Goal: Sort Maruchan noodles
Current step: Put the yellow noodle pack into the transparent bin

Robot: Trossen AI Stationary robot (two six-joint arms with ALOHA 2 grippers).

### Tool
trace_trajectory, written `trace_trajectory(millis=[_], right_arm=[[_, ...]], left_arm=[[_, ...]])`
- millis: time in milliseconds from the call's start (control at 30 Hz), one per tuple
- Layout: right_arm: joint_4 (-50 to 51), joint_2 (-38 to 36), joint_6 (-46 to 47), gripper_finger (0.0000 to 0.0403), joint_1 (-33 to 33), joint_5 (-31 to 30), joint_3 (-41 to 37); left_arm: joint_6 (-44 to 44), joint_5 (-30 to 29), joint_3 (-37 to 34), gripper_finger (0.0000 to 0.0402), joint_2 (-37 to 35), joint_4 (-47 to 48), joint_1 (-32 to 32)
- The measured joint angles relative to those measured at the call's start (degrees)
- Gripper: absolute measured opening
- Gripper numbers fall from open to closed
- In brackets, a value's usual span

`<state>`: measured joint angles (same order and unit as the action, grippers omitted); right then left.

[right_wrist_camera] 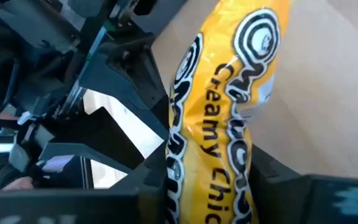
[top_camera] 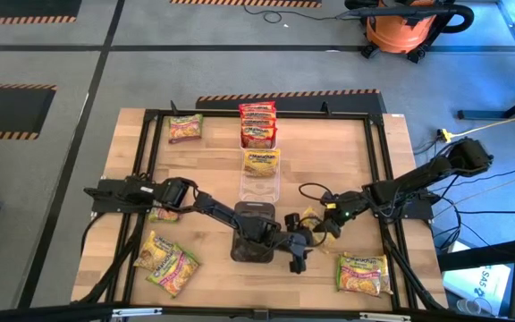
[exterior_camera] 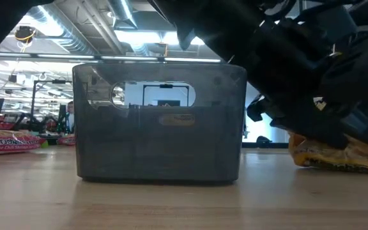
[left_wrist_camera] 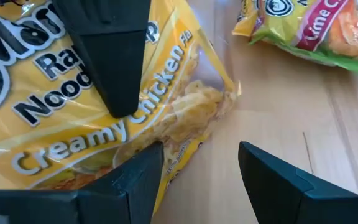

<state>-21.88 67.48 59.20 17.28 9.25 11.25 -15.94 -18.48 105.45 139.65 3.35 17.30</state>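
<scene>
The right gripper (right_wrist_camera: 229, 180) had its fingers clamped on a light, crinkly, slippery yellow packet (right_wrist_camera: 229, 106); the left gripper's (left_wrist_camera: 197, 168) fingers stood apart; an edge grip suited it.

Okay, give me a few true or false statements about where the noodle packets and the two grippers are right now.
1. The right gripper grips a yellow packet. True.
2. The left gripper is shut. False: its fingers stand apart.
3. The red packets lie in the dark bin. False: they are stacked at the far end of the table, apart from that bin.
4. Two packets lie near the table's front right corner. True.
</scene>
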Motion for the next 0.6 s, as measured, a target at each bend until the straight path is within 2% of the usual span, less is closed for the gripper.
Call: trace_trajectory(millis=[133, 267, 400, 500, 600], right_arm=[[0.83, -1.32, -3.31, 0.0096, 0.00, -0.02, 0.69], [9.25, -3.49, -8.91, 0.0106, 0.05, 1.28, 5.21], [20.44, -4.85, -16.62, 0.0095, 0.05, -1.09, 11.72], [27.48, -5.18, -21.99, 0.0093, 0.05, -4.53, 16.41], [33.01, -5.16, -26.85, 0.0094, 0.02, -8.47, 21.40]], left_arm=[[-0.36, 0.26, -0.01, 0.0207, -1.83, 2.39, 0.72], [-0.02, -0.19, -0.02, 0.0208, -7.41, 8.33, 2.13], [-0.84, -1.92, 0.07, 0.0208, -13.57, 19.63, 3.48], [-2.48, -0.44, 0.04, 0.0208, -17.31, 28.64, 4.41], [-5.16, -1.65, -0.04, 0.0208, -20.54, 37.22, 6.01]])
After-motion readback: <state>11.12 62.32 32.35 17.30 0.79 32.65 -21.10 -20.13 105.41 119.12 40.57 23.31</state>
